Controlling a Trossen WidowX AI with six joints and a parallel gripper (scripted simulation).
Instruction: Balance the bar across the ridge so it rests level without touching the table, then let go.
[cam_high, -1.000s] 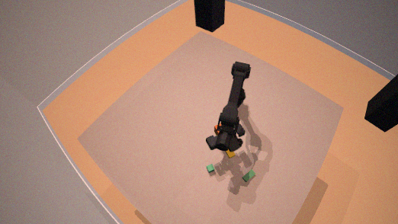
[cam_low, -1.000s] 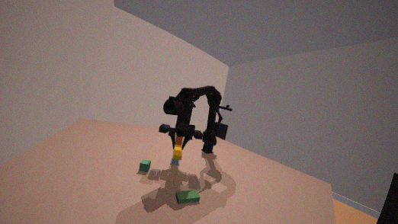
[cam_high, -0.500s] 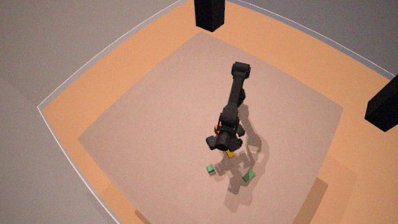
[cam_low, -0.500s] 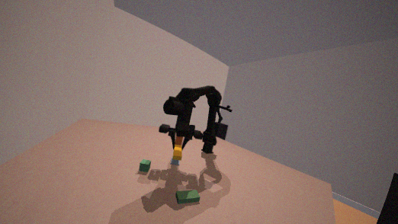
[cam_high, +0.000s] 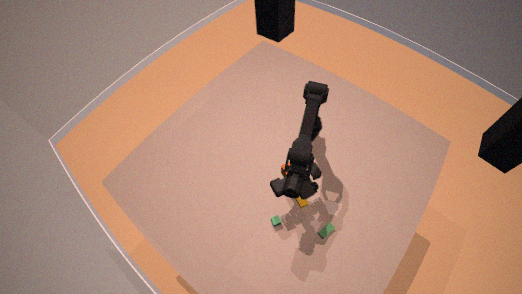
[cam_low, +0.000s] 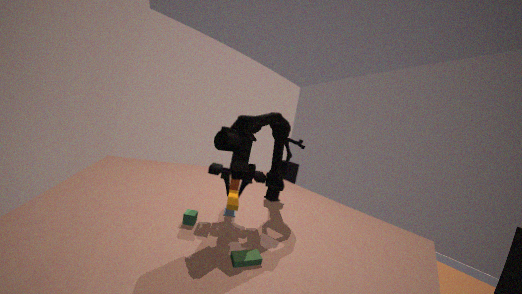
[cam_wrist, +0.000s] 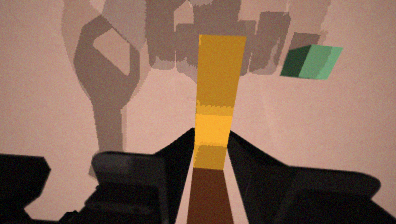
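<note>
The bar, with a yellow end (cam_high: 302, 202) (cam_low: 233, 201) (cam_wrist: 220, 75) and an orange-brown end (cam_high: 285, 169) (cam_wrist: 210, 200), is between the fingers. My gripper (cam_low: 234, 193) (cam_wrist: 210, 132) is shut on it near the middle, pointing down. A small blue piece, apparently the ridge (cam_low: 229, 213), shows just under the bar's yellow part in the exterior view; the rest of it is hidden. I cannot tell whether the bar touches it. The ridge is hidden in the wrist view and in the top view.
A small green block (cam_high: 276, 221) (cam_low: 190, 217) (cam_wrist: 320, 62) stands on the table (cam_high: 200, 150) (cam_low: 100, 200) to one side of the bar. A longer green block (cam_high: 326, 230) (cam_low: 246, 258) lies on the other side. Arm shadows fall across the table around them.
</note>
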